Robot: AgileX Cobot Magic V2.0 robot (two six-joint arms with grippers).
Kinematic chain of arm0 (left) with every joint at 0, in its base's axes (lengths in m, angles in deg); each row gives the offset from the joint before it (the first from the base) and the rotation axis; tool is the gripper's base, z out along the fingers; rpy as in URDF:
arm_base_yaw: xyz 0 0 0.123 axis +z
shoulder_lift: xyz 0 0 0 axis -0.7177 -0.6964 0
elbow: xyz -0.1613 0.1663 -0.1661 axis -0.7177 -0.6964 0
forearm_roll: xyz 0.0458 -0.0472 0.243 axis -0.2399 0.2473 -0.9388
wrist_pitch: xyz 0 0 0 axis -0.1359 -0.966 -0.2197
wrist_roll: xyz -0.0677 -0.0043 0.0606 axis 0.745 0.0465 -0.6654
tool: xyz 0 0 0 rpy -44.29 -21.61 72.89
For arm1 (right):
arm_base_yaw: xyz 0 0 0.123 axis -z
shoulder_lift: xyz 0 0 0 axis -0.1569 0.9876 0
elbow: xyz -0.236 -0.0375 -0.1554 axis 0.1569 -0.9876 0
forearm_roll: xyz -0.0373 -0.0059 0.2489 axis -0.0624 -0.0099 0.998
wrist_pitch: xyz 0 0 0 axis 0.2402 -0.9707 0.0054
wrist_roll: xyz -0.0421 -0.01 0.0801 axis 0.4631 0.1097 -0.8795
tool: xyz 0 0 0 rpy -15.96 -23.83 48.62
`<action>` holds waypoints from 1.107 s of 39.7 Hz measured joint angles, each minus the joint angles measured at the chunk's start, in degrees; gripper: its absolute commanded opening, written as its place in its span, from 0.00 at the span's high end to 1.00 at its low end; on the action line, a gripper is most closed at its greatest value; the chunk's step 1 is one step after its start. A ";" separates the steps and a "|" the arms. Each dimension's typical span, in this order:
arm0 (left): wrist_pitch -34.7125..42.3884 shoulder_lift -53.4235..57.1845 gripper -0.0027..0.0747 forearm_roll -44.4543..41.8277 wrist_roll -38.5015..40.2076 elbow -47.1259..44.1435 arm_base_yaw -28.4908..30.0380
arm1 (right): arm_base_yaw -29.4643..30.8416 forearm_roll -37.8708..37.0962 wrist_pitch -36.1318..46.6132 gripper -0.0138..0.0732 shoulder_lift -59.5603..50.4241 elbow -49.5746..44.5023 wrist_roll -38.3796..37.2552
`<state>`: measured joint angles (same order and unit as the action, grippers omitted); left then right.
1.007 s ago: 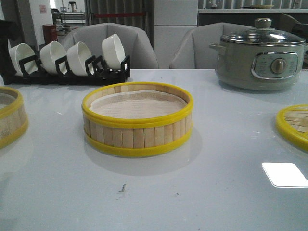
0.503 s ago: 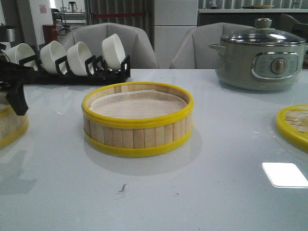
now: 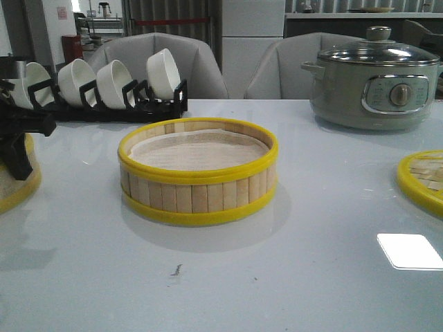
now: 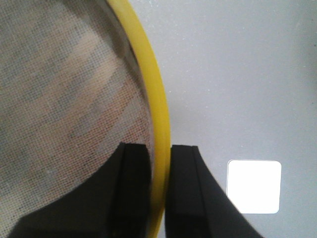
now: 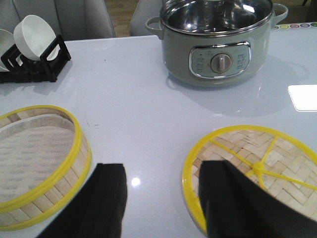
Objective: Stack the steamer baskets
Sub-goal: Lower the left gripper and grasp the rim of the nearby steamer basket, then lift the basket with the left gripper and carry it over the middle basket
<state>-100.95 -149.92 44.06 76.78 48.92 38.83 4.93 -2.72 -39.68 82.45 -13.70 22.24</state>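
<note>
Jaws of the left gripper (image 4: 159,198) sit on both sides of the left basket's (image 4: 69,99) yellow rim, one finger inside and one outside, pinching it. That basket lies flat, its open side up, at the table's (image 3: 311,207) left edge. Further right stands the middle basket (image 3: 198,171), flat too. By the right gripper (image 5: 163,203), spread wide and holding nothing, lies the woven lid (image 5: 252,173).

Bright, even light; white glare patch on table (image 3: 228,277); wrist close-up soft.
</note>
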 measured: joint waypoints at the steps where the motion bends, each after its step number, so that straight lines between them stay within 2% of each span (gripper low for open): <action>1: -0.02 0.00 0.85 0.00 -0.11 0.00 0.00 | 0.00 0.00 0.00 0.33 0.00 0.00 0.00; 10: -3.89 1.02 0.85 0.22 0.09 3.83 -1.76 | 0.00 0.00 0.00 0.33 0.00 0.00 0.00; 16: -7.04 2.48 0.85 0.69 0.09 11.41 -5.44 | 0.00 0.00 0.00 0.33 0.00 0.00 0.00; 25: -11.18 2.71 0.85 0.69 0.12 21.59 -13.50 | 0.00 0.00 0.00 0.33 0.00 0.00 0.00; 37: -12.46 -0.37 0.85 0.82 0.77 28.96 -26.03 | 0.00 0.00 -0.03 0.33 0.00 0.00 0.00; 44: -12.84 -4.72 0.85 1.29 0.77 31.70 -31.42 | 0.00 0.00 -0.03 0.33 0.00 0.00 0.00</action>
<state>-113.79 -154.64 45.36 77.55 80.62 7.41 4.93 -2.72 -39.71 82.45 -13.70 22.24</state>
